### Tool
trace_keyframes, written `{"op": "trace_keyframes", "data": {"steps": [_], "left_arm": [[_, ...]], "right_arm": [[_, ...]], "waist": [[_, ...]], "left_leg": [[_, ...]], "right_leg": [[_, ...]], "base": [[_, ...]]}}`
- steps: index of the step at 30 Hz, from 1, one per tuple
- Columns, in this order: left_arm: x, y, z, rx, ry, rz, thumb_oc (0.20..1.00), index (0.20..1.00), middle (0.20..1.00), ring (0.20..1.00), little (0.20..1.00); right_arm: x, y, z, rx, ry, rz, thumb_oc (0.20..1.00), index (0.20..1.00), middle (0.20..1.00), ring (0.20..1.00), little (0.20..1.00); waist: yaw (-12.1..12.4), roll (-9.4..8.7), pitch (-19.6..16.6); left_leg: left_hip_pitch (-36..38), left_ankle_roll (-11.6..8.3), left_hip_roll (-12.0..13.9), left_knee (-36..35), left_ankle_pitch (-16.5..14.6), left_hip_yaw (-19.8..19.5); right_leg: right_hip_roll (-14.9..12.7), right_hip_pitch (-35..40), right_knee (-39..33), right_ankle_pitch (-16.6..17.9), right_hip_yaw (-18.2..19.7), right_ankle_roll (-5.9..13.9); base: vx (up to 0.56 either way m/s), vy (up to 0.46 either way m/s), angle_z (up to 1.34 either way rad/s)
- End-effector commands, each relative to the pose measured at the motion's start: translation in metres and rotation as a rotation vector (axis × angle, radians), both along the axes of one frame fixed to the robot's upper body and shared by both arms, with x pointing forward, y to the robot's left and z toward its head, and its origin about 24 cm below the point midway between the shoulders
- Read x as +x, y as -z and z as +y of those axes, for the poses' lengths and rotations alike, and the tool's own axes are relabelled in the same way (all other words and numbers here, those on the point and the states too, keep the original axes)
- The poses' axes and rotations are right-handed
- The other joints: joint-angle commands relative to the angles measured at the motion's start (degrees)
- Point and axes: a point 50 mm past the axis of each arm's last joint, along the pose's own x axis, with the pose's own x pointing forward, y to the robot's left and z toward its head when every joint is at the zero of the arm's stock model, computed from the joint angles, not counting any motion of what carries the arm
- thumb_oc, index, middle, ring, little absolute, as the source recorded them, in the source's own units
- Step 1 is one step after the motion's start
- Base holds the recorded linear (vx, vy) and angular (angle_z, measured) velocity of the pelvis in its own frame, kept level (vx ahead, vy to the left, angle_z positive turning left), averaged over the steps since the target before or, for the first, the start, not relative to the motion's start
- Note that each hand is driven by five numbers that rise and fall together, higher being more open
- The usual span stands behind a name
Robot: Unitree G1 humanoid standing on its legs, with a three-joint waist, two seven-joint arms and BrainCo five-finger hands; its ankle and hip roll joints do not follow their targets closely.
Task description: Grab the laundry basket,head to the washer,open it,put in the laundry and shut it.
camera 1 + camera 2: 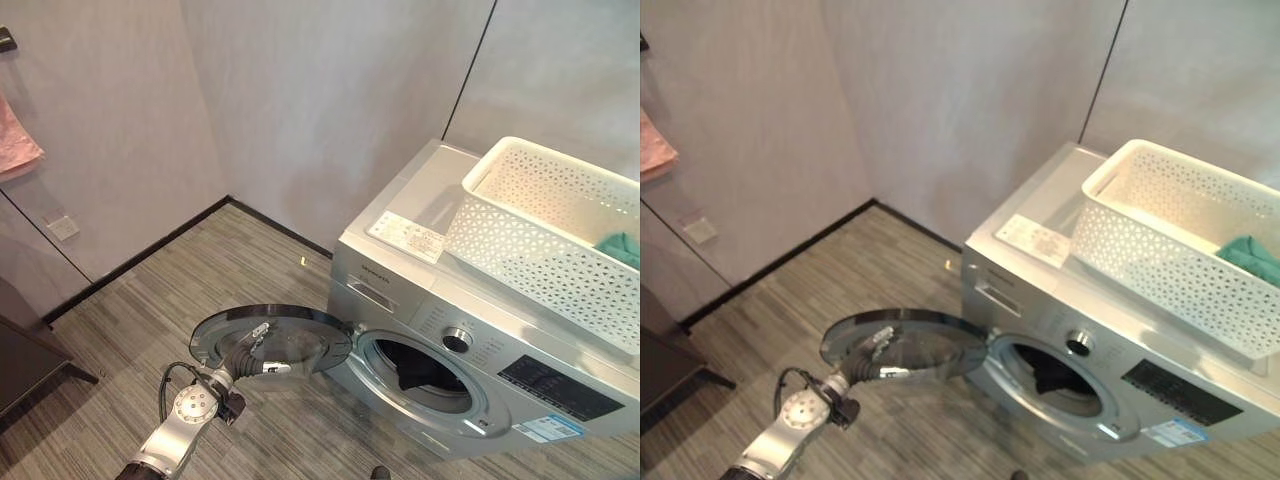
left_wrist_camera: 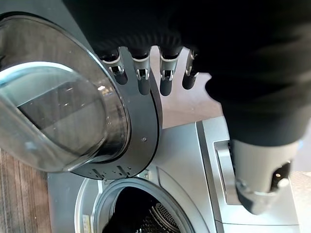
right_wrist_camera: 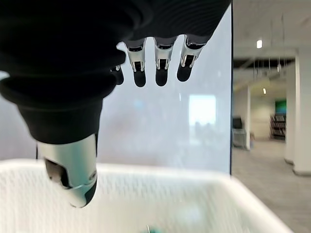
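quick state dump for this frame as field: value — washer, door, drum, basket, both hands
washer: silver front-loader, against the wall
door: swung wide open, glass porthole facing sideways
drum: dark item visible inside the opening
basket: white, on top of the washer, green cloth inside
left hand: fingers straight, resting on the door's dark rim, not gripping
right hand: above the basket, fingers relaxed, holding nothing
floor: striped grey
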Motion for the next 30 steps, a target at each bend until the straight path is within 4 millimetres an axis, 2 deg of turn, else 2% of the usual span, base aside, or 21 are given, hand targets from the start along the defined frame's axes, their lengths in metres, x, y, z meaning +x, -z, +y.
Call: {"op": "trace_keyframes", "data": {"steps": [1,4,10,16,22,25,26,30], "left_arm": [[0.013,-0.020,-0.008,-0.039,0.057,-0.080,1.000,1.000,1.000,1.000,1.000],[0.011,-0.019,-0.010,-0.040,0.076,-0.065,1.000,1.000,1.000,1.000,1.000],[0.008,-0.017,-0.013,-0.047,0.101,-0.047,1.000,1.000,1.000,1.000,1.000],[0.007,-0.016,-0.014,-0.051,0.115,-0.036,1.000,1.000,1.000,1.000,1.000],[0.004,-0.014,-0.019,-0.080,0.135,-0.012,1.000,1.000,1.000,1.000,1.000],[0.003,-0.014,-0.018,-0.090,0.127,-0.010,1.000,1.000,1.000,1.000,1.000],[0.001,-0.014,-0.016,-0.098,0.122,-0.004,1.000,1.000,1.000,1.000,1.000],[0.002,-0.013,-0.013,-0.089,0.112,0.002,1.000,1.000,1.000,1.000,1.000]], "right_arm": [[-0.009,-0.028,-0.009,0.070,0.057,-0.039,1.000,1.000,1.000,1.000,1.000],[-0.019,-0.018,-0.019,0.102,0.103,0.045,1.000,1.000,1.000,1.000,1.000],[-0.024,-0.009,-0.022,0.126,0.121,0.126,1.000,1.000,1.000,1.000,1.000],[-0.019,-0.001,-0.020,0.167,0.104,0.149,1.000,1.000,1.000,1.000,1.000],[0.005,0.010,-0.005,0.223,0.054,0.195,1.000,1.000,1.000,1.000,1.000],[0.007,0.011,-0.004,0.233,0.052,0.212,1.000,1.000,1.000,1.000,1.000],[0.004,0.021,-0.009,0.262,0.082,0.238,1.000,1.000,1.000,1.000,1.000],[0.004,0.028,-0.012,0.297,0.109,0.245,1.000,1.000,1.000,1.000,1.000]], "waist": [[0.58,0.24,1.60],[0.39,0.24,1.98],[0.15,0.26,2.38],[0.48,0.13,2.77],[1.75,0.15,4.31],[1.76,0.53,4.95],[2.10,0.97,6.10],[2.28,1.34,7.00]], "left_leg": [[0.89,-3.08,7.24,0.52,-0.09,-0.92],[0.58,-3.24,7.40,0.46,0.39,-0.92],[0.24,-3.54,7.76,0.30,1.32,-0.85],[0.05,-3.78,8.07,0.31,2.29,-0.71],[-1.69,-4.34,8.95,0.32,4.75,-1.27],[-2.54,-4.47,9.06,0.31,5.35,-1.60],[-3.62,-4.62,9.17,0.30,6.45,-1.97],[-5.69,-4.88,9.49,0.30,7.87,-2.43]], "right_leg": [[-1.27,-1.96,3.06,-4.06,-0.87,1.30],[-0.99,-2.43,3.39,-4.30,-0.79,1.21],[-0.54,-3.04,3.58,-4.42,-0.61,1.03],[0.11,-3.52,3.33,-4.46,-0.32,0.93],[1.29,-5.30,3.19,-4.61,-0.02,0.49],[1.42,-6.05,3.20,-4.64,-0.01,0.41],[1.50,-7.20,3.44,-4.65,-0.15,0.21],[1.74,-9.72,4.77,-5.14,0.05,-0.16]], "base": [[0.04,-0.019,-0.03],[0.01,-0.005,-0.01],[0.01,-0.002,0.00],[0.00,-0.005,-0.02],[0.02,-0.043,-0.09],[-0.01,-0.023,0.01],[-0.01,-0.062,0.06],[-0.01,-0.048,0.05]]}}
